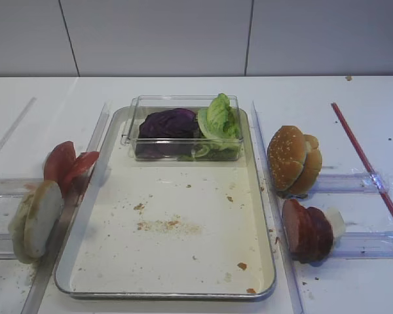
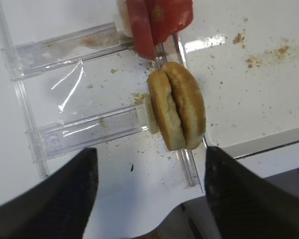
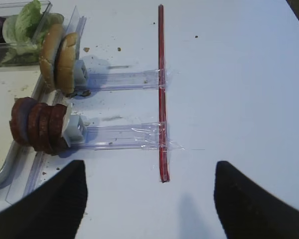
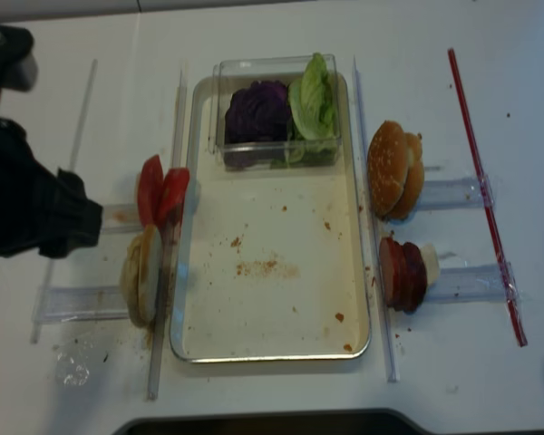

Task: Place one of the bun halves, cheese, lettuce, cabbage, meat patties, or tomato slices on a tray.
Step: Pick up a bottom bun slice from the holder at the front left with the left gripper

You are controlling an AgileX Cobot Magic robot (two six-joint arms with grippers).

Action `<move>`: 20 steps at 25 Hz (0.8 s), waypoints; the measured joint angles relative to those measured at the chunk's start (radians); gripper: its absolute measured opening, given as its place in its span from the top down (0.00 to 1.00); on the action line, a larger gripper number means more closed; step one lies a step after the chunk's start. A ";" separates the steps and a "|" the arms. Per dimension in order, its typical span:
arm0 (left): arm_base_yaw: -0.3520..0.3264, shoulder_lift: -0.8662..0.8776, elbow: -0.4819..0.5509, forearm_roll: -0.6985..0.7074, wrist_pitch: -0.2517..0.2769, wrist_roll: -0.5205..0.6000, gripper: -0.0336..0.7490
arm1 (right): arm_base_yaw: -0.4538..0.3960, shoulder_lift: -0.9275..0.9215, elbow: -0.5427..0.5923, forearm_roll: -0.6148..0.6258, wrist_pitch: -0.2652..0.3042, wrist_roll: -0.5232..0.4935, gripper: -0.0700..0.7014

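Spreading across every view, a plain white counter [image 1: 183, 88] scattered with brown crumbs carries everything, backed by a pale grey panelled wall [image 1: 157, 36]. At its middle lies the large shallow rectangular metal tray [image 1: 262, 196] with rounded corners; its cream floor holds only crumbs and a small clear plastic box [image 1: 183, 101] at the far end. Inside the box sit the glossy dark purple cabbage [image 1: 168, 123] and, beside it, the ruffled light-green lettuce [image 1: 217, 119]. Left of the tray, standing on edge in clear plastic rails [image 2: 70, 134], are the bright-red tomato slices [image 1: 65, 165] and the flat pale bun halves [image 1: 36, 221]. On the right stand golden sesame-seeded buns [image 1: 293, 160], the dark reddish-brown meat patties [image 1: 306, 230] and, touching them, a pale cheese slice [image 1: 335, 222]. A thin red strip [image 1: 367, 163] lies further right, taped down. The left gripper [image 2: 149, 199] hovers near the bun halves, jaws spread wide and empty; the right gripper [image 3: 149, 199] hangs over bare counter beside the patties, jaws likewise parted.
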 joint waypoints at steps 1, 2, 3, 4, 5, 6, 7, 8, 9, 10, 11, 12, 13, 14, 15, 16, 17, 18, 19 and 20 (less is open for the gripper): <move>-0.028 0.016 -0.005 0.010 0.000 -0.022 0.42 | 0.000 0.000 0.000 0.000 0.000 0.000 0.22; -0.056 0.033 -0.006 0.017 -0.001 -0.043 0.42 | 0.000 0.000 0.000 0.000 0.000 0.000 0.22; -0.085 0.047 -0.006 0.020 -0.001 -0.064 0.42 | 0.000 0.000 0.000 0.000 0.000 0.000 0.22; -0.109 0.066 -0.006 0.027 -0.001 -0.082 0.42 | 0.000 0.000 0.000 0.000 0.000 0.000 0.22; -0.139 0.086 -0.006 0.039 -0.001 -0.105 0.42 | 0.000 0.000 0.000 0.000 0.000 0.000 0.22; -0.167 0.104 -0.006 0.050 -0.001 -0.127 0.42 | 0.000 0.000 0.000 0.000 0.000 0.000 0.22; -0.188 0.127 -0.006 0.057 -0.002 -0.149 0.42 | 0.000 0.000 0.000 0.000 0.000 0.000 0.22; -0.212 0.150 -0.006 0.066 -0.004 -0.166 0.42 | 0.000 0.000 0.000 0.000 0.000 0.000 0.22; -0.231 0.172 -0.006 0.073 -0.007 -0.186 0.42 | 0.000 0.000 0.000 0.000 0.000 0.000 0.22; -0.246 0.190 -0.006 0.074 -0.009 -0.202 0.42 | 0.000 0.000 0.000 0.000 0.000 0.000 0.22; -0.256 0.212 -0.006 0.075 -0.009 -0.213 0.42 | 0.000 0.000 0.000 0.000 0.000 0.000 0.22; -0.265 0.231 -0.008 0.075 -0.010 -0.222 0.42 | 0.000 0.000 0.000 0.000 0.000 0.000 0.22; -0.270 0.246 -0.008 0.077 -0.015 -0.227 0.42 | 0.000 0.000 0.000 0.000 0.000 0.000 0.22; -0.274 0.262 -0.008 0.077 -0.015 -0.233 0.42 | 0.000 0.000 0.000 0.000 0.000 0.000 0.22; -0.276 0.276 -0.011 0.079 -0.016 -0.236 0.42 | 0.000 0.000 0.000 0.000 0.000 0.000 0.22; -0.278 0.289 -0.013 0.079 -0.016 -0.240 0.42 | 0.000 0.000 0.000 0.000 0.000 0.000 0.22; -0.278 0.296 -0.017 0.079 -0.019 -0.241 0.42 | 0.000 0.000 0.000 0.000 0.000 0.000 0.22; -0.278 0.307 -0.023 0.082 -0.020 -0.242 0.42 | 0.000 0.000 0.000 0.000 0.000 0.000 0.22; -0.278 0.314 -0.028 0.081 -0.020 -0.244 0.42 | 0.000 0.000 0.000 0.000 0.000 0.000 0.22; -0.278 0.319 -0.033 0.081 -0.020 -0.244 0.42 | 0.000 0.000 0.000 0.000 0.000 0.000 0.22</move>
